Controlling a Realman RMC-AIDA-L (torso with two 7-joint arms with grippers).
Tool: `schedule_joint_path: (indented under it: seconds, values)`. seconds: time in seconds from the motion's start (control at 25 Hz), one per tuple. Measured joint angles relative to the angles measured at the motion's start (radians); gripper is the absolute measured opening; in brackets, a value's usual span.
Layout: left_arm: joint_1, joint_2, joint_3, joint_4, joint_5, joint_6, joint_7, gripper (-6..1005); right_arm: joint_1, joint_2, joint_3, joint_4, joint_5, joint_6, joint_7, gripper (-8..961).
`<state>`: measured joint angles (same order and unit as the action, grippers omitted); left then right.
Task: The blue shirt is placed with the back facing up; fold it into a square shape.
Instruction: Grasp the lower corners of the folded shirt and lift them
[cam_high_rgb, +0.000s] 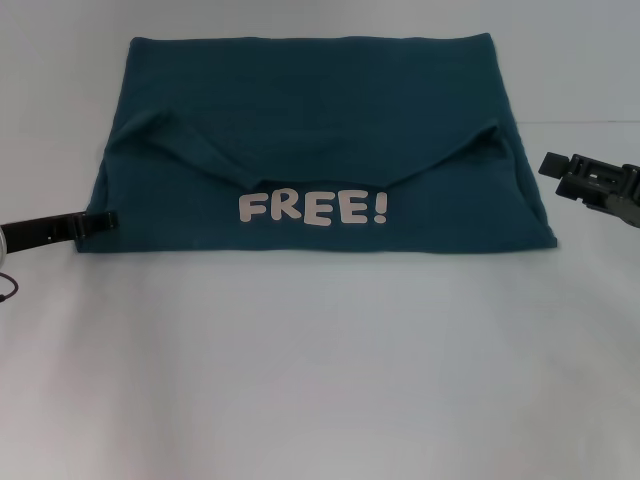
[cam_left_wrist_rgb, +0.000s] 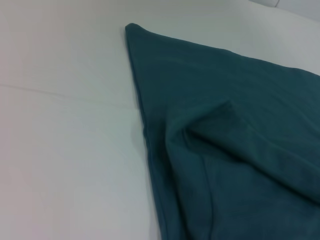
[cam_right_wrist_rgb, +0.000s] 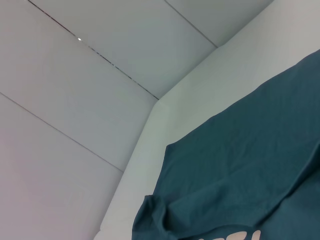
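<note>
The blue shirt (cam_high_rgb: 310, 110) lies on the white table (cam_high_rgb: 320, 380), folded across into a wide band. Its near layer is turned over and shows white "FREE!" lettering (cam_high_rgb: 312, 208), with the sleeves tucked under the fold. My left gripper (cam_high_rgb: 105, 220) sits low at the shirt's near-left corner, right at the cloth's edge. My right gripper (cam_high_rgb: 550, 163) hovers just off the shirt's right edge, apart from it. The left wrist view shows the shirt's (cam_left_wrist_rgb: 225, 150) creased side edge and a corner. The right wrist view shows the shirt (cam_right_wrist_rgb: 240, 170) and a bit of lettering.
White table surface stretches in front of the shirt and on both sides of it. A white wall with panel seams (cam_right_wrist_rgb: 100, 55) rises behind the table's far edge.
</note>
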<state>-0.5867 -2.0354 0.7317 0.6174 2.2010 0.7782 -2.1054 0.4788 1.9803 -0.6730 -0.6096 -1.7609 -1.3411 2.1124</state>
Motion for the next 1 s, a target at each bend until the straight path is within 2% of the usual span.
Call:
schedule_joint_path:
  seconds: [0.64, 1.0]
  values:
    - [-0.013, -0.002, 0.0, -0.049, 0.0, -0.017, 0.017, 653, -0.012, 0.002, 0.011, 0.002, 0.0, -0.001, 0.0, 759]
    - [-0.021, -0.01, -0.017, -0.042, -0.005, -0.021, -0.003, 647, -0.013, 0.003, 0.012, 0.003, 0.0, -0.005, 0.0, 760]
